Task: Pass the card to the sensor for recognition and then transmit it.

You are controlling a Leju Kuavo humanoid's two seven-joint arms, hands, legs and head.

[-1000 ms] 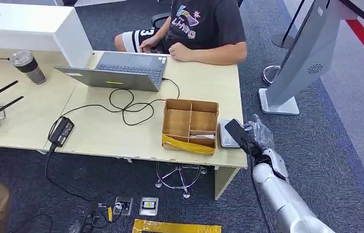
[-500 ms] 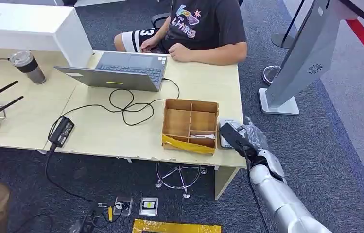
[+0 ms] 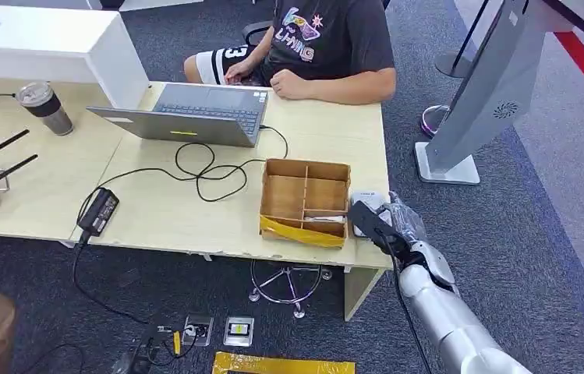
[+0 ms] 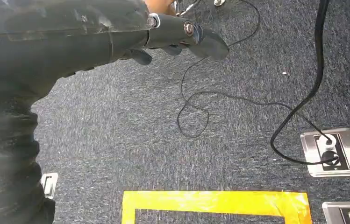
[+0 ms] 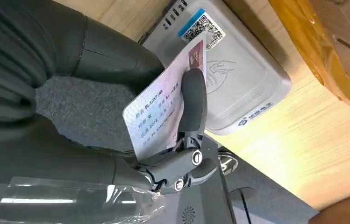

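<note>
The right hand (image 5: 117,135) is pinching a pale printed plastic card (image 5: 163,100) between its thick grey thumb and a dark finger, and is holding it just above the flat light-grey rectangular card sensor (image 5: 238,88), one card corner overlapping the sensor's face. Whether card and sensor are touching cannot be told. The task is judged to be at its first stage: the card is being presented for recognition, and the handing-on is not yet done (the seated person in the dark printed shirt (image 3: 327,47), at the far side of the sensor's desk, is probably the receiver).

The head view is placing the sensor (image 3: 364,204) just beside the brown partitioned cardboard box (image 3: 306,201) at the desk's near corner; there the right hand (image 3: 398,226) is hiding the card. The left hand (image 4: 117,35) is hanging over grey carpet well apart from the sensor, fingers loosely curled around nothing.
</note>
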